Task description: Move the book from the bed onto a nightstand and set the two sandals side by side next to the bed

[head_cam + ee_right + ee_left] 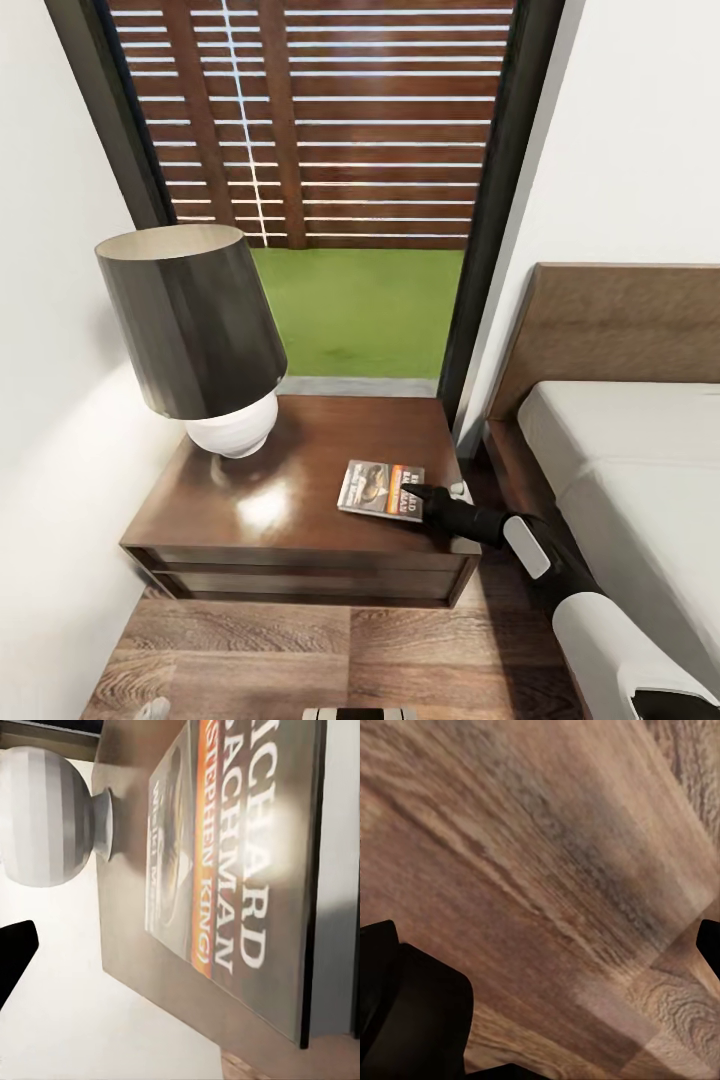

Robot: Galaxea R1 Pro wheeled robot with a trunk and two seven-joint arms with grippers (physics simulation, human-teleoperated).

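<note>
- Right gripper [432, 493] sits at the book's [381, 490] bed-side edge, low over the nightstand [290, 480]; I cannot tell whether its fingers are clamped on the book or parted just clear of it.
- Left gripper [540, 1050] hangs over the plank floor [547, 870], its dark fingers set wide apart with nothing between them.
- Book lies flat on the nightstand top, toward the front corner nearest the bed [620, 450], cover up, orange and white lettering legible in the right wrist view [240, 862].
- Its long axis runs roughly across the nightstand, from the lamp [195, 330] side toward the bed, tilted a little; the gripper comes in along that line from the bed side.
- Right arm is plainly the nearer one; the left is well apart, down by the floor.
- My guess is the book step is nearly done: what remains is to let go, if it hasn't, and draw back toward the bed without dragging the book off the edge.
- Top is glossy dark wood, so a thin paperback may slide if nudged.
- Lamp stands well apart from the book, at the back corner by the white wall [50, 450].
- Behind, a tall dark-framed window [330, 130] shows a slatted fence and grass.
- No sandals in my sight from here.
</note>
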